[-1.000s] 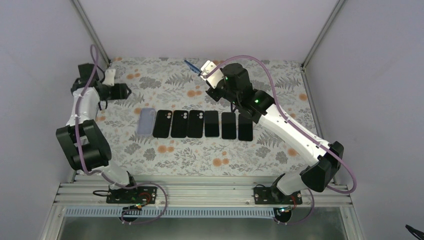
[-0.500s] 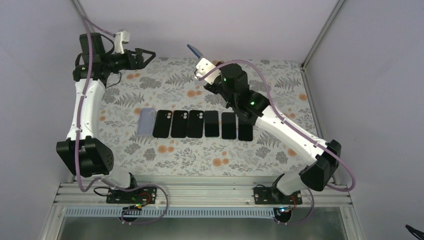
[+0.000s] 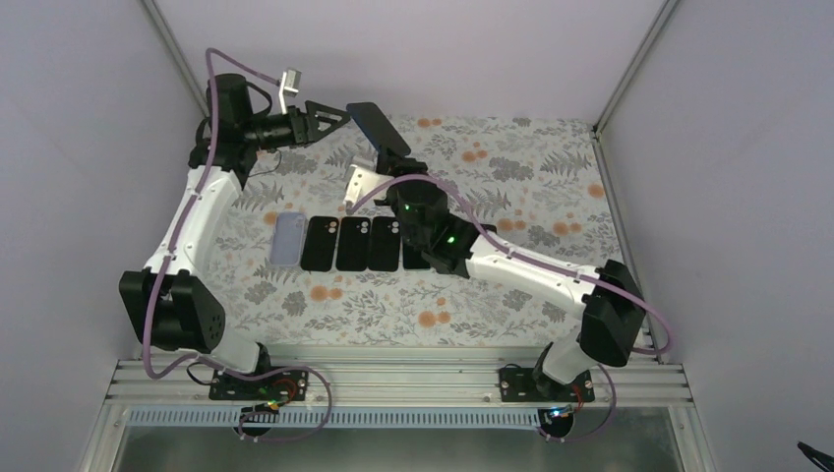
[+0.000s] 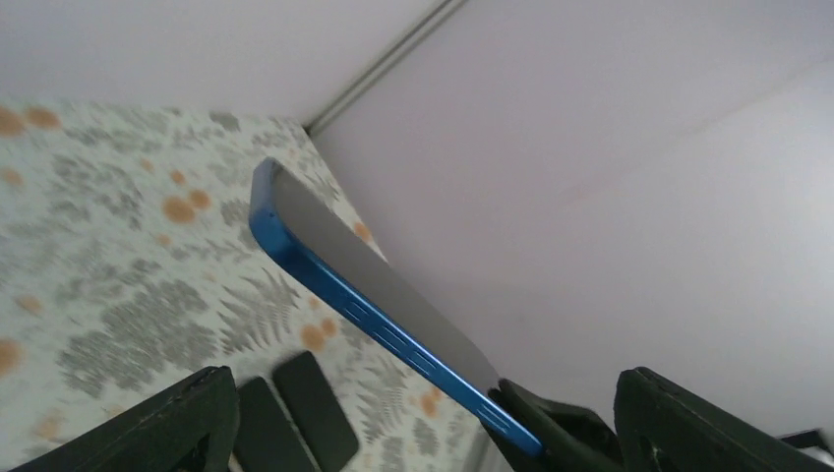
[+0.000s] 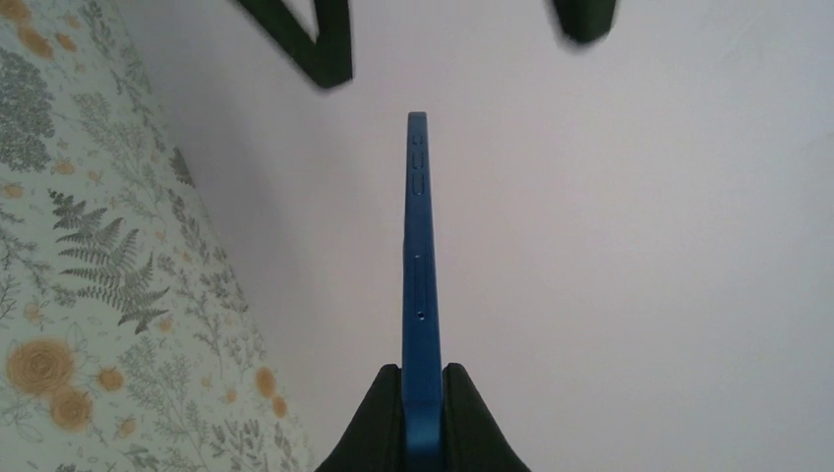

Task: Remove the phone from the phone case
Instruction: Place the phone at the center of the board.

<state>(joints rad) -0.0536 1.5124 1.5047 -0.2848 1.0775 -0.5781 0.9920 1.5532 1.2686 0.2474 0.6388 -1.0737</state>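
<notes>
My right gripper (image 3: 393, 157) is shut on the lower end of a phone in a blue case (image 3: 372, 123) and holds it up in the air over the far part of the table. In the right wrist view the case (image 5: 418, 256) is edge-on, clamped between my fingers (image 5: 379, 423). My left gripper (image 3: 339, 115) is open, raised, just left of the phone's upper end and apart from it. In the left wrist view the cased phone (image 4: 364, 285) slants between my wide-open fingers (image 4: 192, 418), with the right gripper's black fingers (image 4: 561, 428) at its lower end.
On the floral table mat (image 3: 551, 187) lies a row: a pale translucent case (image 3: 286, 239) at the left, then several black phones (image 3: 352, 243), the rightmost ones hidden under my right arm. Grey walls enclose the cell.
My left arm has risen and swung right, up to the phone. My right arm has turned its gripper and tilted the cased phone up towards the left gripper.
</notes>
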